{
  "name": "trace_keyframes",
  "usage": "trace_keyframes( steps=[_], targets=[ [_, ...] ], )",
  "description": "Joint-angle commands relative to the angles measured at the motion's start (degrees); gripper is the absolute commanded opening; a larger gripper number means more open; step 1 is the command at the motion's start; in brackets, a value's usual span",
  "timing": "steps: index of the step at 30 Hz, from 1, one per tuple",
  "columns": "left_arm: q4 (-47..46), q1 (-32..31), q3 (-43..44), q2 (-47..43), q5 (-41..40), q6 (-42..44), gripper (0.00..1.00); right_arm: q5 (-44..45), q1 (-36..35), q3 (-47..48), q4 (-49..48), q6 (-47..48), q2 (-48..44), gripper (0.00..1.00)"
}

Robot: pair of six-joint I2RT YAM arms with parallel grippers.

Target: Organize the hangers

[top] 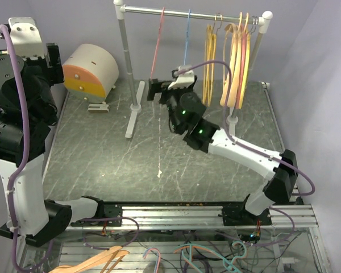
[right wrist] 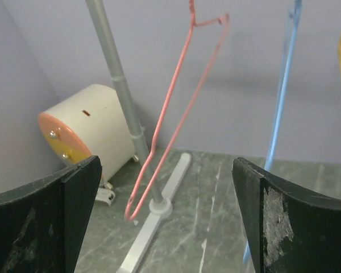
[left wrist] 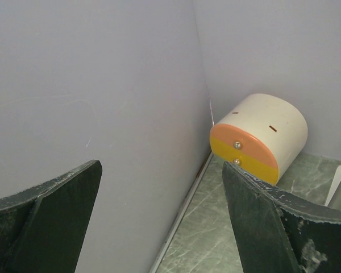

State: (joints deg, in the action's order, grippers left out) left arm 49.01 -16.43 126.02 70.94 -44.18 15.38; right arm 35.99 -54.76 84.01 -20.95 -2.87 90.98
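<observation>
Right gripper (top: pixel 154 90), jaws apart, faces the pink wire hanger (top: pixel 158 42), which hangs at the left end of the rail (top: pixel 187 11) beside the blue hanger (top: pixel 187 40). Risk: retreating carelessly could snag the wire and unhook it.

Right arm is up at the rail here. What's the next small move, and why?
Probably draw the right gripper back from the clothes rail: its jaws stand open and empty, the pink wire hanger hangs there unaided, and more hangers wait below the table's near edge.

No text, label, brand, number or sign can be read in any view.
</observation>
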Motion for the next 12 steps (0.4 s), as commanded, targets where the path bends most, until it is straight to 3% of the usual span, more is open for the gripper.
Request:
trace_keyframes(
  steps=[1,4,6,12],
  targets=[
    [-1.83,1.02,-1.61,-0.62,-0.92,0.21,0.99,28.27,-10.61,0.72,-3.20,10.66,2.42,1.00],
    [-0.64,1.73,-3.52,-0.90,0.80,0.09,0.99,33.95,-14.43,-5.19,-18.06,24.85,3.25,1.00],
    [-0.70,2.67,-5.82,-1.50,1.03,-0.16,0.99,34.76,-15.46,-8.57,-25.25,28.89,2.68,1.00],
    [-1.81,6.67,-11.58,-4.24,-0.08,-0.75,0.99,32.61,-15.78,-11.60,-14.26,18.91,-4.00,1.00]
  ],
)
